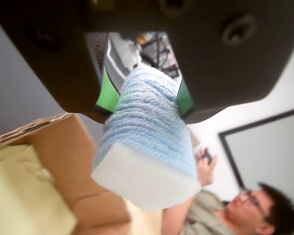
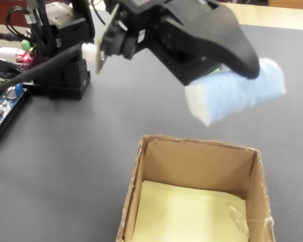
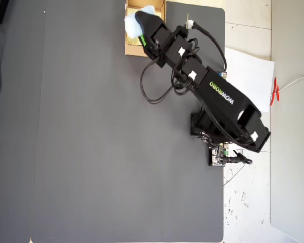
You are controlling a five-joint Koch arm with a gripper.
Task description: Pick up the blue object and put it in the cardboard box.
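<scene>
Above the cardboard box (image 2: 194,166), clear of its walls: one blue object (image 2: 237,96), a pale blue yarn bundle with a white foam end, held in the air. Holder: black gripper (image 2: 227,68), its jaws clamped on the bundle's upper part; in the wrist view the bundle (image 1: 147,147) sticks out from between the green-lined jaws of the gripper (image 1: 144,95) toward the camera, white end first. Box: brown, low-walled, pale yellow floor (image 2: 189,214), open top, standing on a dark grey mat (image 2: 65,151). Overhead view: the arm (image 3: 202,86) reaches to the box (image 3: 131,48) at the mat's top edge, and the bundle (image 3: 134,23) lies over the box opening. Also present: white paper sheet (image 3: 251,76) beside the arm's base, off the mat; a person with glasses (image 1: 250,208), blurred, in the wrist view's background.
</scene>
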